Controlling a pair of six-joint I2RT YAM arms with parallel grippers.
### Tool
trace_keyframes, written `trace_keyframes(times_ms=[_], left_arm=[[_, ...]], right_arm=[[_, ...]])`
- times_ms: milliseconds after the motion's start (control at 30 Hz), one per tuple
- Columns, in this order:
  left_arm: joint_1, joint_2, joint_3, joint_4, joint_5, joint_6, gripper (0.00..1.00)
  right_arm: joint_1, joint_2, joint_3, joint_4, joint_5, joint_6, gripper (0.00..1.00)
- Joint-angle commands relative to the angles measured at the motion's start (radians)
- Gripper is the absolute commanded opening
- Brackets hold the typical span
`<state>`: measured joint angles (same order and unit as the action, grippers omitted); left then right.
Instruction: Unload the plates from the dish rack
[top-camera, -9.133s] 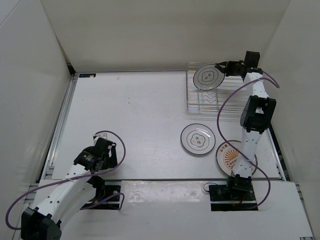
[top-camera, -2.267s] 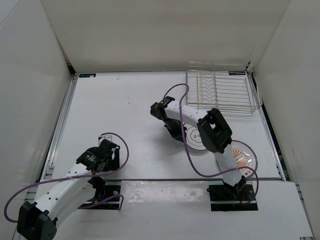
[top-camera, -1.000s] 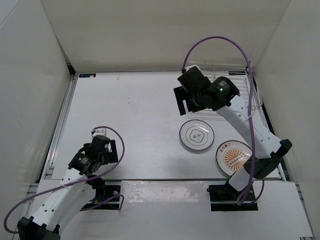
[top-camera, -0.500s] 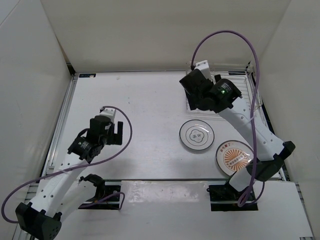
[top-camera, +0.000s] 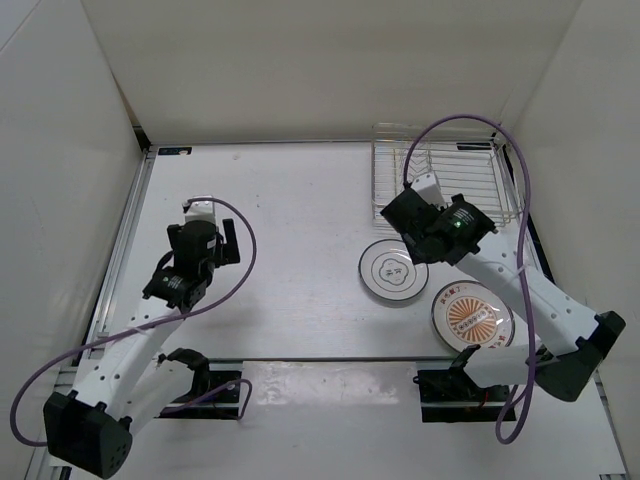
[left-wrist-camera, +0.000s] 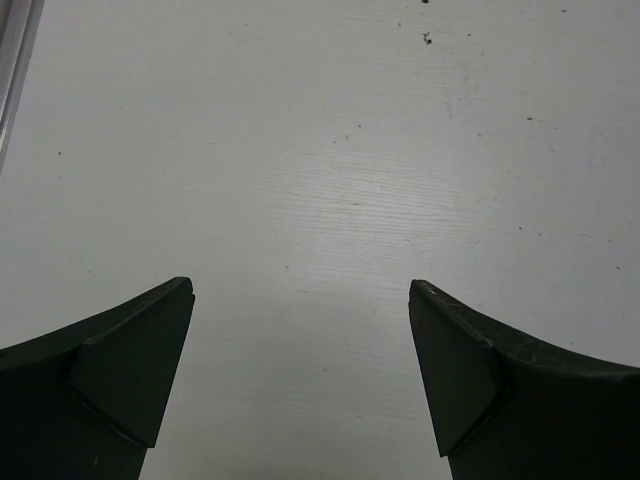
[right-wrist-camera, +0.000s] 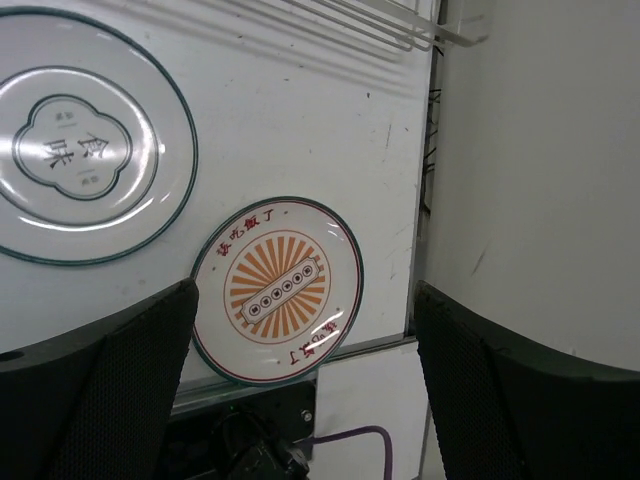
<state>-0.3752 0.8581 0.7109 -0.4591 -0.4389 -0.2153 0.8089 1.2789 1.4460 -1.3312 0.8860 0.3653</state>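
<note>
The dish rack (top-camera: 460, 165) sits in the far right corner of the desk (top-camera: 290, 220), its long side running along the far edge. No plate stands between its bars in the overhead view. The right gripper (right-wrist-camera: 305, 290) hangs above the desk just off the rack's near left corner, between the rack and the plates. Its fingers are spread wide with nothing held. From it, the rack lies toward the far edge and the plates toward the near edge.

Both plates in view lie flat on the desk. The ringed plate (top-camera: 394, 271) is just nearer than the right wrist. The orange sunburst plate (top-camera: 472, 314) is beside it toward the near right corner, close to it but apart. In the right wrist view the orange plate sits almost squarely between the fingers and the ringed one is off to one side.

The right arm is by far the nearer to all of this. The left gripper (left-wrist-camera: 300, 290) is well apart over the left half of the desk, also spread wide and empty, with only bare surface under it.

Counted, there is one rack, one orange plate and one ringed plate plainly seen. A second ringed plate may be stacked under the first, but neither view shows the edge clearly enough to tell. Judged from that, the rack looks emptied, and any coming move turns on pulling back toward the near edge rather than reaching into the far corner.
</note>
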Motion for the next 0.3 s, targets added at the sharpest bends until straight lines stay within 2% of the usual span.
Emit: trace_keyframes(times_ms=[0,100,267], left_arm=[[0.036,0.01,-0.03,0.074,0.008,-0.021,1.0],[0.039,0.035,-0.051,0.089,-0.001,0.016,1.0],[0.038,0.044,-0.096,0.08,-0.026,0.017,1.0]], right_arm=[[-0.004,0.014,-0.016,0.086,-0.072,-0.1,0.89],[-0.01,-0.001,-0.044,0.151,-0.022,-0.126,0.89],[-0.031,-0.015,-0.067,0.167,-0.006,-0.158,0.89]])
